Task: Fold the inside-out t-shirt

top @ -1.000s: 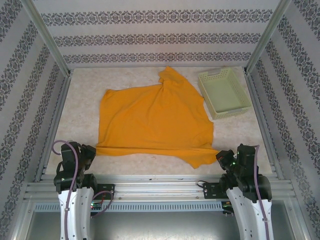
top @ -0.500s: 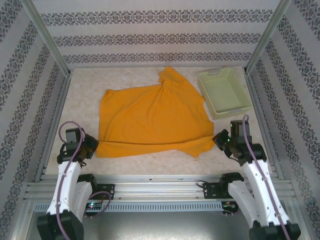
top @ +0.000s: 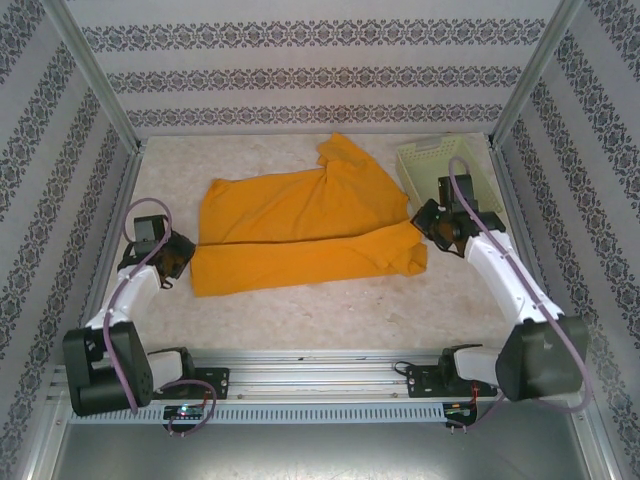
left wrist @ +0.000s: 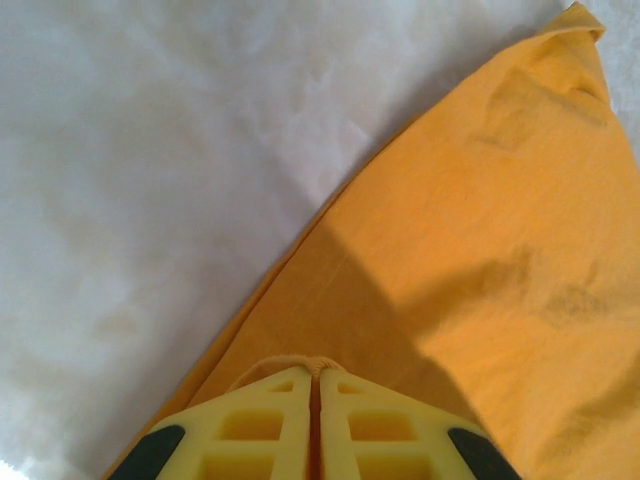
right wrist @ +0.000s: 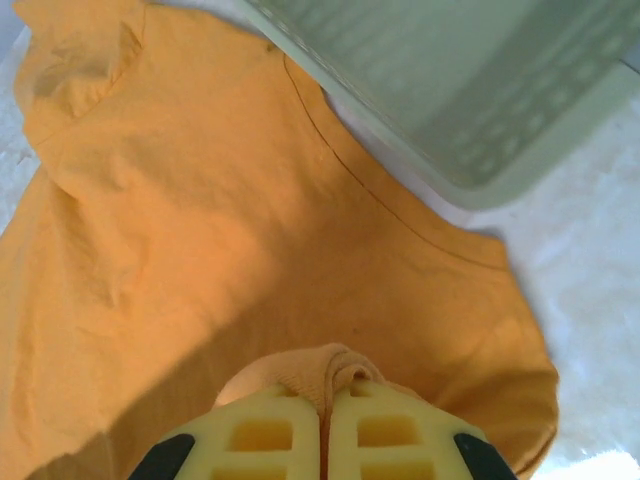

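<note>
- The inside-out t-shirt (top: 300,225) lies on the pale, marbled table (top: 330,310), across its middle and toward the far side. The side facing up is plain orange-yellow.
- Seen from above, the near part of the cloth is doubled over the rest. It forms a long band running from the left gripper (top: 185,262) to the right gripper (top: 425,222).
- Beyond the band a single layer spreads out, and a peak of cloth points toward the far wall.
- In the left wrist view the yellow fingers (left wrist: 270,420) are pressed together. A thin roll of the shirt's edge is pinched between their tips, and the fabric fans away up and to the right over the bare table.
- In the right wrist view the fingers (right wrist: 390,430) are likewise closed, with a small hump of orange fabric bunched in the pinch. A stitched seam curves across the cloth beyond it.
- Both arms are stretched out from their bases, one at each end of the folded band.
- A pale green lattice basket (top: 425,152) sits at the far right corner, just beside the right gripper (its near corner looms large in that wrist's view).
- The shirt's right edge runs up to the basket's corner; whether it slips under or merely touches is hard to tell.
</note>
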Robot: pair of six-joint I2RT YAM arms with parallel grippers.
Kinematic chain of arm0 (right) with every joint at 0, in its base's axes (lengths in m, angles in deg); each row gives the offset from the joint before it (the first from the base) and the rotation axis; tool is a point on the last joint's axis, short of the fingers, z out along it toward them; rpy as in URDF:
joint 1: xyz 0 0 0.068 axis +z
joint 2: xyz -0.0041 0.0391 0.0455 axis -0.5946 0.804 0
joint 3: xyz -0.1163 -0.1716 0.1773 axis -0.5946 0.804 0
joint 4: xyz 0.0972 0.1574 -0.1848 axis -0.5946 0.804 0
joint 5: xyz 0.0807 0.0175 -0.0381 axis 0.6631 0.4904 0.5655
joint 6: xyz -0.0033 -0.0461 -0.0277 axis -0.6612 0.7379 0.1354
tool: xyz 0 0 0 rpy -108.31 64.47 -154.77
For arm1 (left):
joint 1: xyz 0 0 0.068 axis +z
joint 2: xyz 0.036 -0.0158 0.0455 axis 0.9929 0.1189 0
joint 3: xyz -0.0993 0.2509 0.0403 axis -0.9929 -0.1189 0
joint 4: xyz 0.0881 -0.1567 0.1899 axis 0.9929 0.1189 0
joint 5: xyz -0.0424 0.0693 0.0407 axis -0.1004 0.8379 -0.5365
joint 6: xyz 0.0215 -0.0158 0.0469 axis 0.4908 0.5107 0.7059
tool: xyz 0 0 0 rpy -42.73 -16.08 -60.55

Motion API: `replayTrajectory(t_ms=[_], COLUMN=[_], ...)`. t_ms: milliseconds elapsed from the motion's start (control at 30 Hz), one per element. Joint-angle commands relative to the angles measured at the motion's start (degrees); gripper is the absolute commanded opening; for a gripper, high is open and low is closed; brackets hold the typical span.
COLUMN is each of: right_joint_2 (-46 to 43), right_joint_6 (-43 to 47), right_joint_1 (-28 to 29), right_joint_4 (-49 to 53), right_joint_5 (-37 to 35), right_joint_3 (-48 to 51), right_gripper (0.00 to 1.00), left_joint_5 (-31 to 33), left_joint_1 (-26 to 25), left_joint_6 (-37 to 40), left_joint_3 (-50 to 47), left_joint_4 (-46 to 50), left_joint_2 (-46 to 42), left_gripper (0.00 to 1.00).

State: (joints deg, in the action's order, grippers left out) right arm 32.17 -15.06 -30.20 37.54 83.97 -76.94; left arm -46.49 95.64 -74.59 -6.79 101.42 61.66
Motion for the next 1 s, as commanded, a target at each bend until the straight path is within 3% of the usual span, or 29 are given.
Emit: replayTrajectory(t_ms=[0, 200, 267, 367, 467, 567, 667, 800, 967], right_joint_2=[4.41, 12.36, 14.19, 14.82, 11.26, 6.40, 1.78, 0.69, 2.92], right_joint_6=[1.93, 3.05, 3.71, 5.00, 7.27, 8.51, 7.99, 6.90, 6.08], right_joint_1=[1.05, 1.89, 1.89, 2.02, 3.49, 5.88, 8.63, 10.78, 9.08], right_joint_4=[-2.42, -3.20, -2.75, 0.07, 1.41, 2.44, 0.04, -0.62, -4.24], right_joint_5=[-2.61, -3.24, -3.54, -5.92, -8.75, -8.84, -6.25, -4.66, -2.98], right_joint_3=[-3.97, -9.61, -11.68, -14.04, -12.21, -7.02, 0.91, 6.93, 10.96], right_gripper=[0.07, 0.14, 0.23, 0.51, 0.65, 0.66, 0.65, 0.65, 0.65], left_joint_5=[-0.79, -1.41, -2.21, -3.51, 0.38, 5.07, 5.69, 4.25, 2.04], left_joint_1=[-0.69, -1.30, -1.40, -1.40, -2.85, -7.74, -15.34, -22.00, -23.12], left_joint_6=[2.25, 3.48, 4.31, 6.46, 7.55, 8.01, 7.75, 5.76, 4.14], left_joint_3=[2.62, 6.53, 8.19, 12.20, 11.84, 9.06, 6.28, 3.82, 0.07], left_joint_4=[-3.99, -4.65, -4.34, 0.76, 5.17, 7.71, 7.27, 4.49, -2.42], left_joint_2=[3.81, 10.72, 12.85, 14.23, 7.72, -1.05, -4.62, -1.66, 4.16], left_gripper=[0.10, 0.20, 0.30, 0.49, 0.60, 0.62, 0.62, 0.59, 0.57])
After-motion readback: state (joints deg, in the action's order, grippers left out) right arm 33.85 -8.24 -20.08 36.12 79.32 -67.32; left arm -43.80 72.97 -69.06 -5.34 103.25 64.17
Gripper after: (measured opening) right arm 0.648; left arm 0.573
